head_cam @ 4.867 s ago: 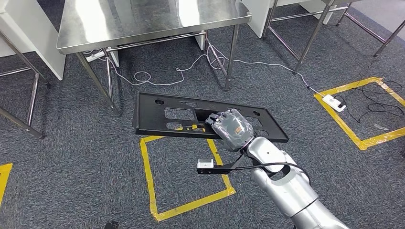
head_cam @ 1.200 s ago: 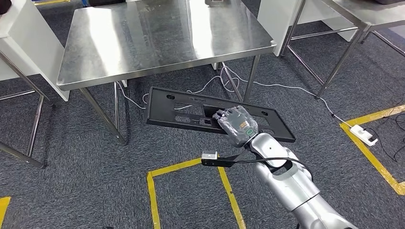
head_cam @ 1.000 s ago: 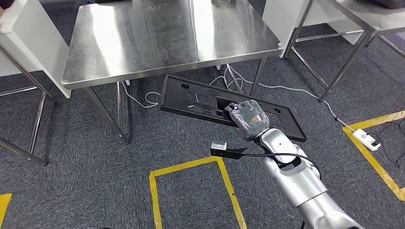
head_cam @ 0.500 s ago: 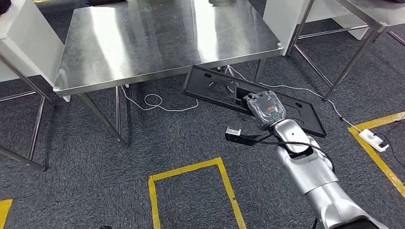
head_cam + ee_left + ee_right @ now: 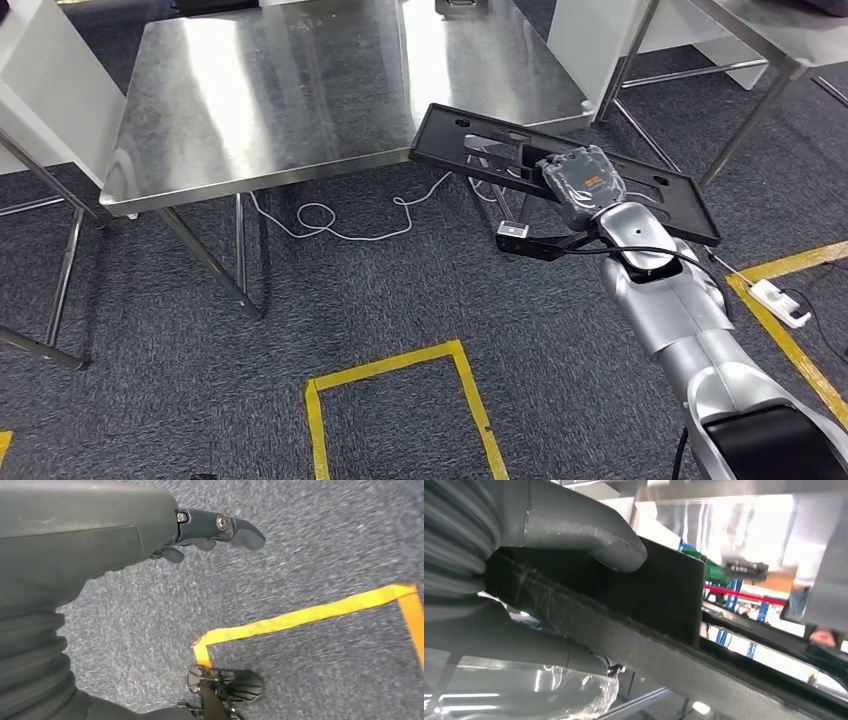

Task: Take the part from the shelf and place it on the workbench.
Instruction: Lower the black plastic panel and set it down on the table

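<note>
My right hand (image 5: 582, 185) grips a long flat black plastic part (image 5: 445, 140) near its middle and holds it at table height. The part's left end hangs over the front right corner of the steel workbench (image 5: 280, 90); whether it touches the top, I cannot tell. In the right wrist view the thumb (image 5: 589, 535) presses on the black part (image 5: 664, 595), with fingers under it. My left hand (image 5: 215, 527) hangs over the carpet with its fingers loosely spread and nothing in it.
A white cabinet (image 5: 40, 80) stands left of the workbench, with another steel table (image 5: 760, 30) to the right. A white cable (image 5: 340, 215) lies under the bench. A power strip (image 5: 780, 290) and yellow floor tape (image 5: 400, 360) mark the carpet.
The view has shifted toward the workbench. My right arm has lifted the black part from low in front of the bench up to the level of its top, at the right corner.
</note>
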